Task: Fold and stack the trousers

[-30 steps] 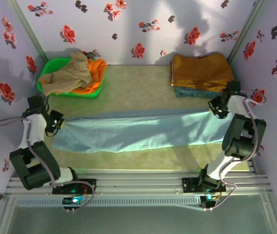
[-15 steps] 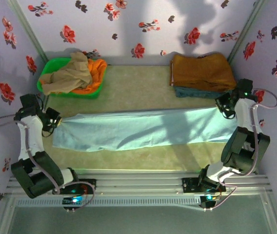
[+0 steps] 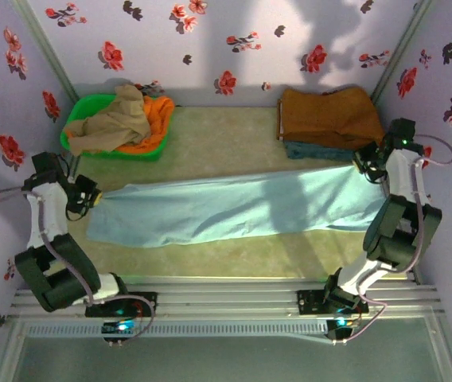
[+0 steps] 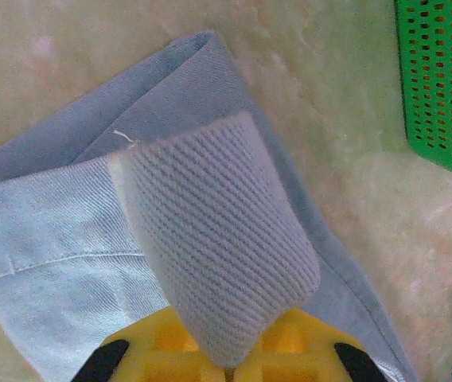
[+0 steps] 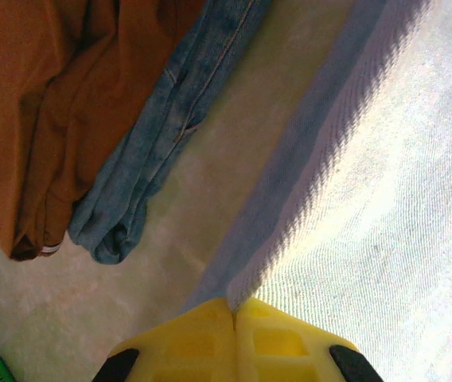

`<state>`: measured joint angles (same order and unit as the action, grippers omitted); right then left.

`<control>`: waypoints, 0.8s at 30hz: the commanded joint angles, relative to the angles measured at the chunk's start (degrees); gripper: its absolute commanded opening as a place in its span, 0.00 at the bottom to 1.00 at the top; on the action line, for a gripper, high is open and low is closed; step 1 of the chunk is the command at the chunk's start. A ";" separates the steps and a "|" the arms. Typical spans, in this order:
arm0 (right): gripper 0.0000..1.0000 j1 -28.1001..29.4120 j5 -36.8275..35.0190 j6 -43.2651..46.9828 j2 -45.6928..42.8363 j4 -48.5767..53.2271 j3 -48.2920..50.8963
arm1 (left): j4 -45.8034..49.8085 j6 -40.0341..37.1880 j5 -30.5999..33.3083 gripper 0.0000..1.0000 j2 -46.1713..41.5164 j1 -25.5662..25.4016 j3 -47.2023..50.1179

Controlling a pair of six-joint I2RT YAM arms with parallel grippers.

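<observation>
1. Since the earlier views, the right gripper (image 3: 364, 164) had travelled toward the far right corner. It carried its end of the trousers (image 3: 234, 208) farther up the table (image 3: 226, 139), while the left gripper (image 3: 91, 199) had risen only slightly.
2. Position: the trousers lay as one long pale-blue band across the middle of the table. The right end sat farther back than the left and just beside the folded stack.
3. Grip: both grippers were clamped fully down on cloth. In the wrist views, the left one pinched a doubled corner at the left end and the right one pinched a folded edge at the right end.
4. Hazard, slipping: the band looked pulled fairly taut between two small pinches. Further pulling apart would probably draw a corner out of one pinch and drop that end.
5. Hazard, skew: with one end farther back than the other, a fold made from this pose would likely land crooked, its edges unmatched.
6. Hazard, stack: the right end was close to the brown garment (image 3: 329, 115) and the denim garment (image 3: 315, 150) beneath it. More travel that way could drag across them and disturb the pile.
7. Hazard, basket: the green basket (image 3: 73, 127) stood near the left gripper, on its far side. A far-going sweep could catch its rim.
</observation>
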<state>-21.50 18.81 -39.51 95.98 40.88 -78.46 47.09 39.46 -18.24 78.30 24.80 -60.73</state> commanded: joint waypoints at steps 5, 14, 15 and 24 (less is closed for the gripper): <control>0.00 -0.43 -5.69 0.04 10.58 -5.05 -4.99 | -7.76 2.01 4.13 0.00 9.88 -0.02 -3.53; 0.00 0.25 -6.15 0.39 18.21 -6.14 -11.67 | -7.32 1.70 8.19 0.13 19.87 -2.44 -10.41; 0.00 0.81 -5.53 0.59 19.14 -5.82 -12.60 | -6.78 1.51 8.47 0.26 21.12 -2.71 -11.02; 0.53 5.47 -5.53 0.60 7.48 -4.66 -5.59 | -2.15 -0.93 8.10 1.00 11.22 -3.31 -8.59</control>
<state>-17.87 14.98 -38.92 111.11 36.18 -86.72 41.34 40.34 -11.53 97.17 21.39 -69.84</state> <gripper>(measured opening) 0.531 0.990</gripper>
